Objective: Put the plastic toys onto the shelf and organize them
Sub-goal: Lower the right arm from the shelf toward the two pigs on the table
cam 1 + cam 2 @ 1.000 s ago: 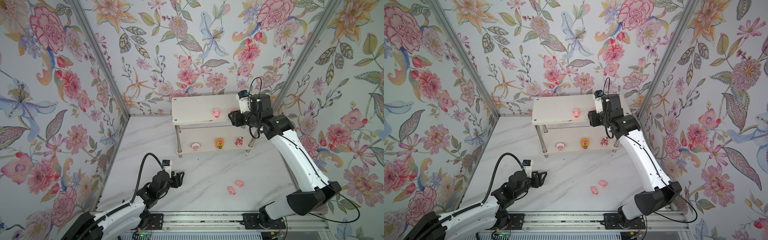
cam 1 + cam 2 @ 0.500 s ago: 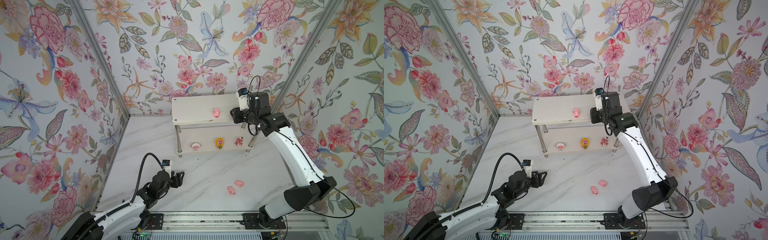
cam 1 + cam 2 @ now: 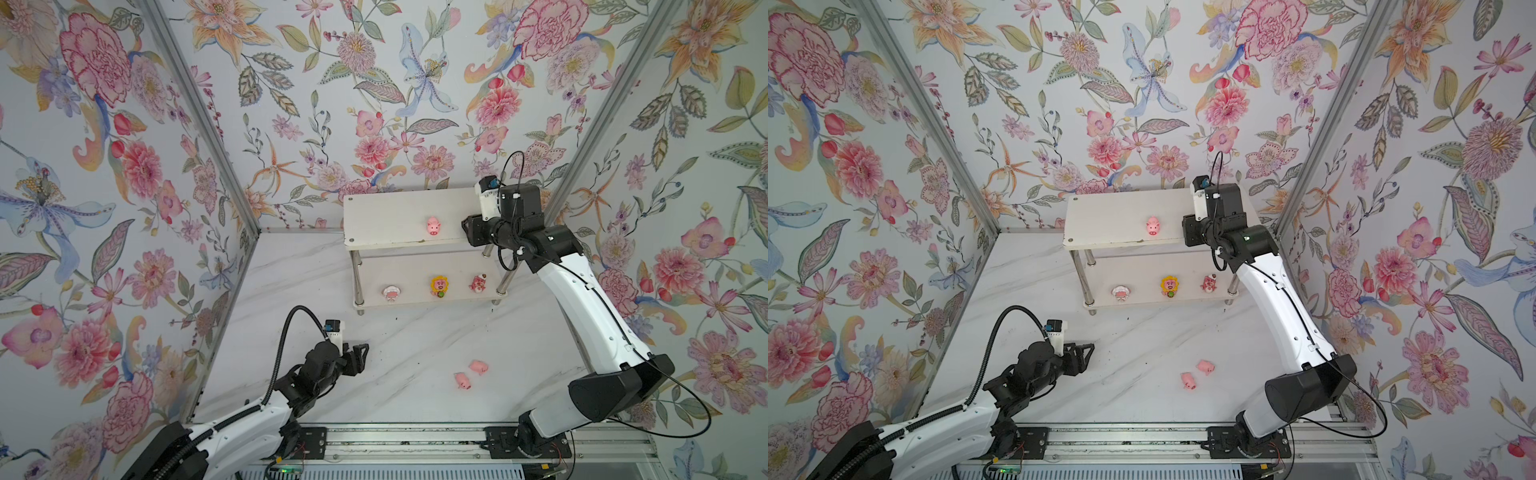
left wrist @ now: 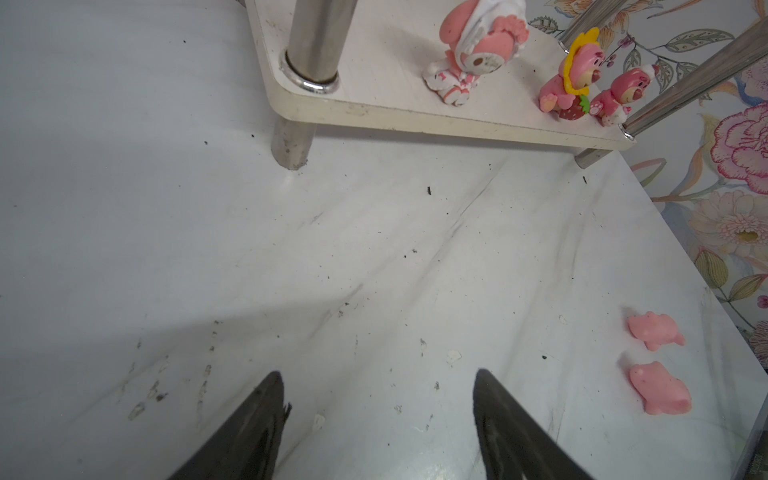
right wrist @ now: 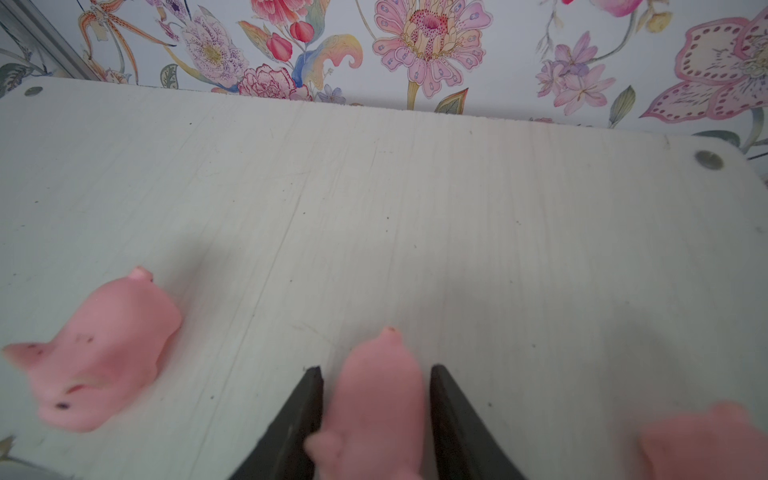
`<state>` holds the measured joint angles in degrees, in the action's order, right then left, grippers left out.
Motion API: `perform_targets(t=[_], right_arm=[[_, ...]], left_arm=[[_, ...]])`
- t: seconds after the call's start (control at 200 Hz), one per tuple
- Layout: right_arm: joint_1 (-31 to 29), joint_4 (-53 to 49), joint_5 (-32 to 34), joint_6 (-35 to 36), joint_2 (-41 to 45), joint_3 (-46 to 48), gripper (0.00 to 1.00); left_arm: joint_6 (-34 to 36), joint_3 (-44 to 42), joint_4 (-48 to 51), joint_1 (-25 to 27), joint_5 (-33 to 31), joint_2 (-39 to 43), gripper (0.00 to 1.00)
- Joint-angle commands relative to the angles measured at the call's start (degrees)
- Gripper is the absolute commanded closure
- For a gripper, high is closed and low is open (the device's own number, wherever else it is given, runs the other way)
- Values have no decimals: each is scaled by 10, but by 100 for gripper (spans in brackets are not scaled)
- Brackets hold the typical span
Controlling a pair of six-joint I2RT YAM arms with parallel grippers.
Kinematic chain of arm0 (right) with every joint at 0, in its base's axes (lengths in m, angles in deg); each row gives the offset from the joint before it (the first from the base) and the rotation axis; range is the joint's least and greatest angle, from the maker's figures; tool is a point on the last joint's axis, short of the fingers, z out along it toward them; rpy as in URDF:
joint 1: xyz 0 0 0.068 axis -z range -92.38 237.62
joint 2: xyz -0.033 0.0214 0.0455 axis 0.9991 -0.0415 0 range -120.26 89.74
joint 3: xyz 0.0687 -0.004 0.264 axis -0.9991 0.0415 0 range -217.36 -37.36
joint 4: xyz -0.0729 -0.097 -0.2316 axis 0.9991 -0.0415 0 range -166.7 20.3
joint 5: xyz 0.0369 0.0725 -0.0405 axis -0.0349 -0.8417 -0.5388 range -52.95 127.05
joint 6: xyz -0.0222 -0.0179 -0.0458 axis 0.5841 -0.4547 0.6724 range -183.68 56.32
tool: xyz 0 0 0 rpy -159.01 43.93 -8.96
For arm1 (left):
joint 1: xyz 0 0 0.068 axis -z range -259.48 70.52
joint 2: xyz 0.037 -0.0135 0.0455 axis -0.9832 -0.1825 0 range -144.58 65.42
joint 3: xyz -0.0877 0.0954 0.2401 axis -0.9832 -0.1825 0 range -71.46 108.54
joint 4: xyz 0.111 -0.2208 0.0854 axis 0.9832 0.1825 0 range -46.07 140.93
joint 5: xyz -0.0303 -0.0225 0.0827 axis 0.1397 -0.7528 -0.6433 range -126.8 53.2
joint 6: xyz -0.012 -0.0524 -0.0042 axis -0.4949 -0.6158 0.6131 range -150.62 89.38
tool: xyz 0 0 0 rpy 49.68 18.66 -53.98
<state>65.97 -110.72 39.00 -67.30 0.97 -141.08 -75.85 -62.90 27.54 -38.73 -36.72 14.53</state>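
The shelf (image 3: 386,216) stands at the back. My right gripper (image 3: 467,232) hovers over the right end of its top board (image 5: 415,208). A pale pink pig (image 5: 374,399) lies on the board between the gripper's (image 5: 376,368) open fingers, with a thin gap on each side. Another pig (image 3: 433,227) (image 5: 95,353) stands mid-board, and a third (image 5: 706,440) sits on the far side of the gripper. On the lower board are the white-pink toy (image 3: 391,292), the sunflower toy (image 3: 440,286) and the bear (image 3: 478,283). Two pigs (image 3: 478,367) (image 3: 462,380) lie on the table. My left gripper (image 3: 361,359) (image 4: 378,374) is open and empty, low over the table.
Floral walls close in the marble table (image 3: 415,332) on three sides, with the shelf against the back wall. Chrome legs (image 4: 307,41) stand at the shelf's corners. A metal rail (image 3: 415,440) runs along the front edge.
The right wrist has shifted slightly over the top board's right end. The left arm has not moved.
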Motion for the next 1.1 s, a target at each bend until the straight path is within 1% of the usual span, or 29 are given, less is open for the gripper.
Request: perform_targets(t=[0.0, 0.13, 0.28, 0.34, 0.355, 0.41, 0.581, 0.681, 0.756, 0.801, 0.846, 0.956, 1.096], right_arm=[[3, -10, -7, -4, 14, 10, 44], [1, -11, -9, -9, 28, 11, 39], [0, -12, 13, -15, 73, 24, 36], [-1, -14, 20, -18, 104, 42, 36], [-2, -15, 21, -19, 112, 46, 36], [-5, -19, 20, -26, 145, 70, 35], [-34, -46, -4, -56, 258, 170, 36], [-79, -78, -7, -90, 311, 242, 41], [-122, -105, 12, -123, 337, 308, 44], [-150, -116, 23, -150, 347, 353, 44], [-191, -119, 31, -179, 356, 401, 45], [-252, -112, 44, -247, 357, 509, 45], [-307, -85, 46, -311, 337, 605, 45]], left_arm=[[9, 15, 2, -9, 8, 2, 27], [13, 15, 4, -9, 11, 3, 27], [21, 15, 5, -9, 9, 8, 27], [24, 15, 3, -9, 10, 8, 27], [25, 30, 3, -9, 10, 8, 27], [30, 35, 3, -9, 14, 6, 27], [45, 51, 7, -9, 24, -8, 27], [46, 53, -10, -9, 32, -21, 27], [45, 56, -26, -9, 42, -39, 28], [43, 58, -37, -8, 50, -55, 29], [40, 60, -51, -6, 59, -72, 29], [35, 64, -83, 9, 66, -116, 29], [23, 65, -121, 18, 76, -158, 29]])
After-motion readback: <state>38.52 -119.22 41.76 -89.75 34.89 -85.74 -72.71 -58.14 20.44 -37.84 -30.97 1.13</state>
